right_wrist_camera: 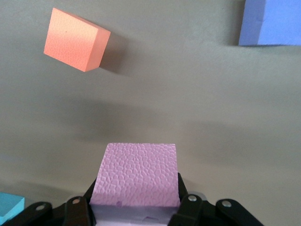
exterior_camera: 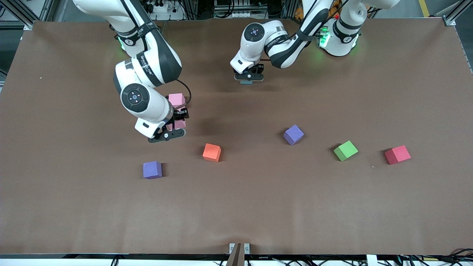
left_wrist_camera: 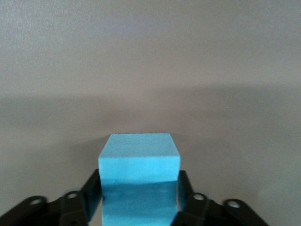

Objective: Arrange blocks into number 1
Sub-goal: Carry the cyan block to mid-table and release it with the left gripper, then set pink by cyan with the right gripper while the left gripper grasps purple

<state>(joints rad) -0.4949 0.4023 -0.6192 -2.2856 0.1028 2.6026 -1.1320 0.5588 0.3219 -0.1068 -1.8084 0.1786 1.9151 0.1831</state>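
My right gripper (exterior_camera: 177, 124) (right_wrist_camera: 136, 207) is shut on a pink block (exterior_camera: 180, 124) (right_wrist_camera: 136, 174), well above the table beside a second pink block (exterior_camera: 176, 99). My left gripper (exterior_camera: 248, 80) (left_wrist_camera: 139, 202) is low near the robots' side of the table. Its fingers (left_wrist_camera: 93, 190) are on both sides of a light blue block (exterior_camera: 246, 82) (left_wrist_camera: 139, 162). Loose on the table lie an orange block (exterior_camera: 211, 152) (right_wrist_camera: 75, 46), two purple blocks (exterior_camera: 152, 170) (exterior_camera: 293, 134) and a green block (exterior_camera: 345, 150).
A red cube (exterior_camera: 397, 154) lies beside the green block toward the left arm's end. The corner of a light blue block (right_wrist_camera: 10, 206) shows at the edge of the right wrist view. The brown table (exterior_camera: 236, 214) is bare nearer the front camera.
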